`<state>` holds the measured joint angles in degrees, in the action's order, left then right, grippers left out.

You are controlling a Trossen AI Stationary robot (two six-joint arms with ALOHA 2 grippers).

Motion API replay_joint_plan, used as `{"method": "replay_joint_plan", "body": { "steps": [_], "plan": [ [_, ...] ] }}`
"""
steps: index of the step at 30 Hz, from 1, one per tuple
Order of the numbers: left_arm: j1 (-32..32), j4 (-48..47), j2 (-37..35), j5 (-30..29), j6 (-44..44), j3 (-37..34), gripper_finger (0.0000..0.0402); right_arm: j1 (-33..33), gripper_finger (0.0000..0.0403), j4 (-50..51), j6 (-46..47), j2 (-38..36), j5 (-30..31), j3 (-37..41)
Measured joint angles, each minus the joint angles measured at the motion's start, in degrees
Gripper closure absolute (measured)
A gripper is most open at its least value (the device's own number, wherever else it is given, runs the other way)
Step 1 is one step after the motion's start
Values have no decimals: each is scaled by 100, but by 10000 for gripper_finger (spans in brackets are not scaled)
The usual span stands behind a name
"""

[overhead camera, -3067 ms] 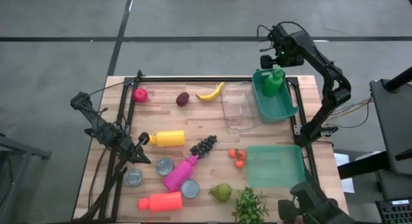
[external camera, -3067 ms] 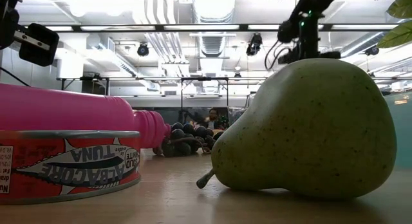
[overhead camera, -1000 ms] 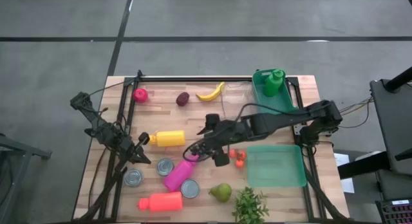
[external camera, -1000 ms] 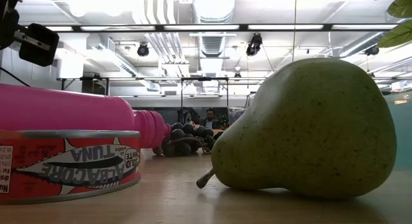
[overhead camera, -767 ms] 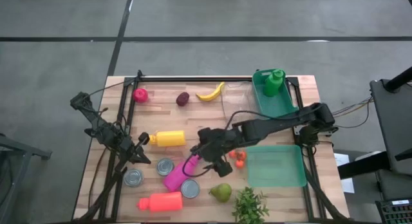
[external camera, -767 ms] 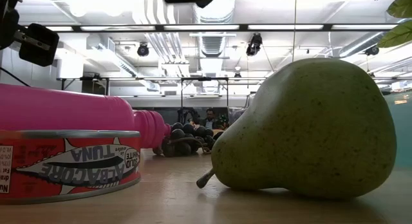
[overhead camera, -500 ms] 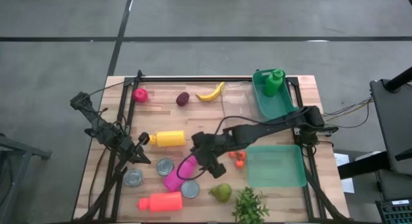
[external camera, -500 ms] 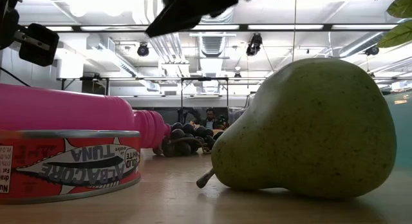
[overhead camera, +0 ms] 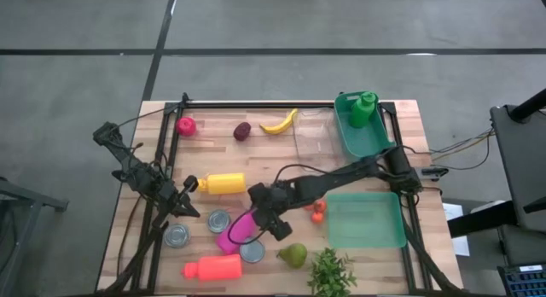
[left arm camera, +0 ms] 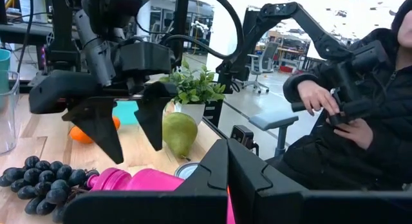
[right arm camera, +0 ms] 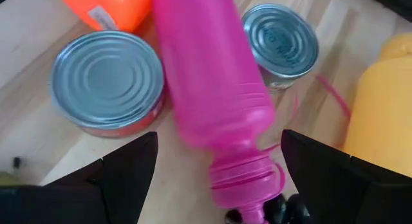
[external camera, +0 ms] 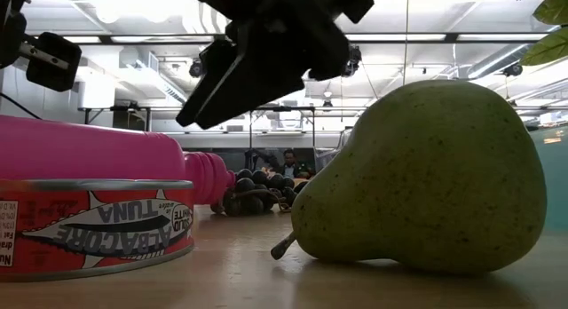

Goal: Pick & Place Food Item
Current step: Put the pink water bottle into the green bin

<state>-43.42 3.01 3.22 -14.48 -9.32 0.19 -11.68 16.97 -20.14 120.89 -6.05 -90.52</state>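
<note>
right gripper: above the pink bottle, near the middle of the table; fingers stand wide apart, one on each side of the bottle, nothing clamped. in the right wrist view the two dark fingers flank the bottle body and do not touch it.
left gripper: waits at the left part of the table, near the yellow bottle; fingers are pressed together, holding nothing.
pink bottle: lies on its side on the wood, cap end pointing to the grapes; in the right wrist view it lies between two tuna cans, just beside both.
orange bottle: lies on its side at the near edge, close to one can.
pear: on the wood near the front, beside the potted plant; in the low view it fills the right half.
tomatoes: small red group just beside the empty green bin.
second green bin: at the far right corner, with a green bottle inside.
clear container: just beside that bin.
banana, plum, pink round fruit: along the far edge, well apart from the grippers.
person: seated beyond the table in the left wrist view, dark sleeves, hands on a dark device.
</note>
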Motion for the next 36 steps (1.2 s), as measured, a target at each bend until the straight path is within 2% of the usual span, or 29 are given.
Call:
{"method": "replay_joint_plan", "body": {
  "steps": [36],
  "plan": [
    [0,0,1,0,0,0,402,183,76,-159,-2,458,167,129]
  ]
}}
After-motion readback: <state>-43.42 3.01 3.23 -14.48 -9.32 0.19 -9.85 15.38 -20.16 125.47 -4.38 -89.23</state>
